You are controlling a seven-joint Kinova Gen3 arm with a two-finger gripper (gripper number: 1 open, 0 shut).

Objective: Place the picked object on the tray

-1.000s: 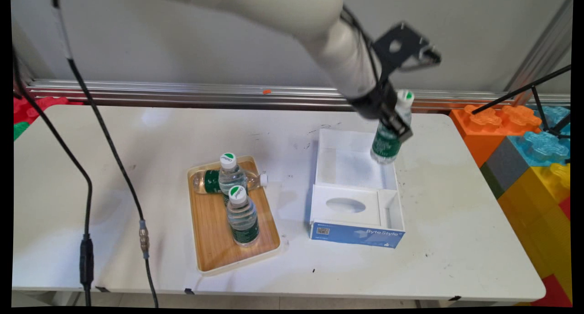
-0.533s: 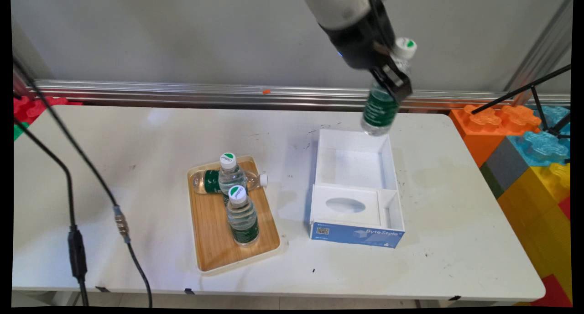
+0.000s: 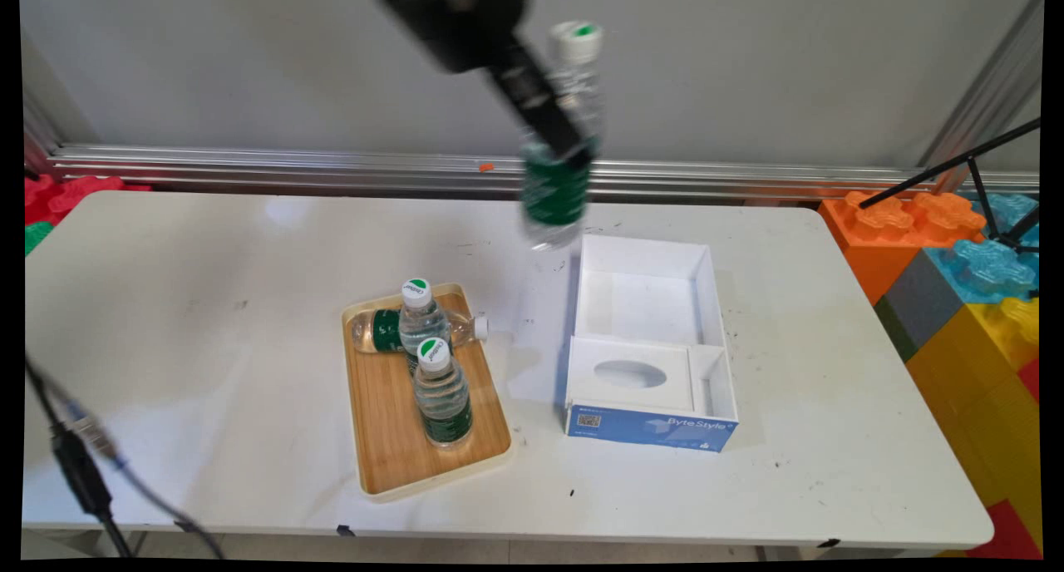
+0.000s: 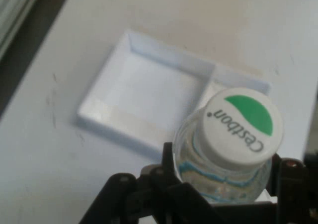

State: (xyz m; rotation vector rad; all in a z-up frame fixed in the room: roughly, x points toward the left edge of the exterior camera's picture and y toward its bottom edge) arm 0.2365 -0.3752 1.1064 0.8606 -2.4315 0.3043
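Observation:
High above the table's back edge, my gripper [image 3: 559, 144] is shut on a small water bottle [image 3: 562, 181] with a green label and a white cap. The bottle hangs nearly upright in the air, left of the open white box [image 3: 647, 298]. In the hand view the bottle's cap [image 4: 241, 126] fills the lower right between the gripper's black linkage, and the white box [image 4: 144, 97] lies below on the table. A wooden tray [image 3: 391, 447] holds three more bottles: two upright [image 3: 440, 393] [image 3: 420, 318] and one lying down [image 3: 378, 331].
The white box has a blue front [image 3: 648, 428] and an inner insert with an oval cutout [image 3: 630, 374]. Large coloured building blocks [image 3: 956, 264] stand at the table's right end. A black cable [image 3: 79, 472] hangs at the lower left. A metal rail [image 3: 291, 169] runs along the wall.
The gripper has lifted the bottle up out of the white box's back corner and carried it to the left, past the box's left wall.

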